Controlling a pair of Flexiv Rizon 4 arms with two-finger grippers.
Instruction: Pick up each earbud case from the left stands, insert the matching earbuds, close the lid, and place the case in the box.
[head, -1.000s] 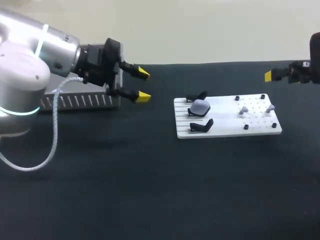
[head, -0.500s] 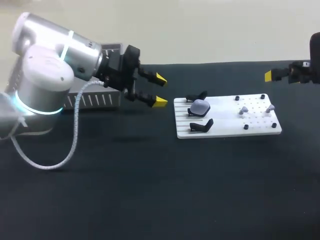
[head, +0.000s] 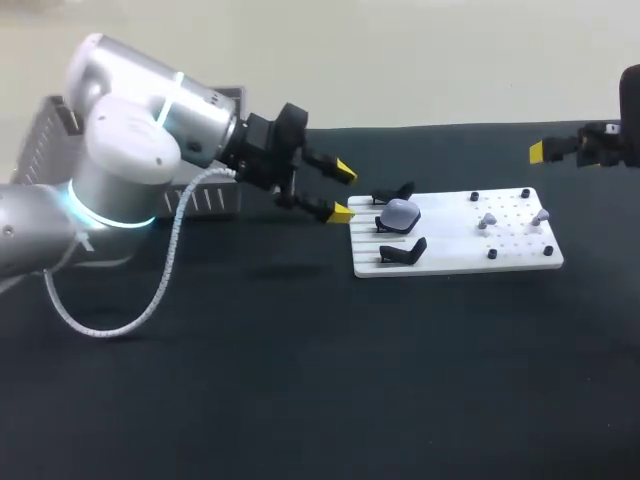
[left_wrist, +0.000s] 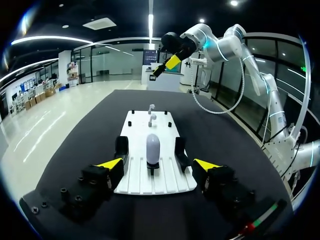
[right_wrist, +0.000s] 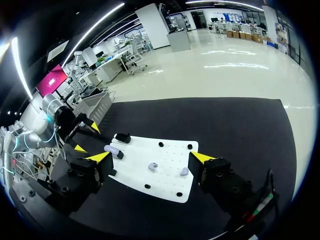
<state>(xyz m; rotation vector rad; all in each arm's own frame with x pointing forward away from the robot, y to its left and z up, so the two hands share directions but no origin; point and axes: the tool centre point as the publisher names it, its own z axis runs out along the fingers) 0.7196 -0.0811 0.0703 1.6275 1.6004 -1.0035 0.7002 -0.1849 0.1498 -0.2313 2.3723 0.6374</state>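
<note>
jaws are gaping wide on both: left gripper (head: 343, 191) hovering just left of white tray (head: 455, 260), right gripper (head: 540, 152) at frame's right edge.

I see one earbud case (head: 401, 212): pale grey, rounded, upright on middle of three black stands (head: 404, 251), at left end of white board (head: 455, 258). Two pale earbuds (head: 488, 220) on board's right half, apart. Grey slatted box (head: 205, 202) well left of board.
</note>
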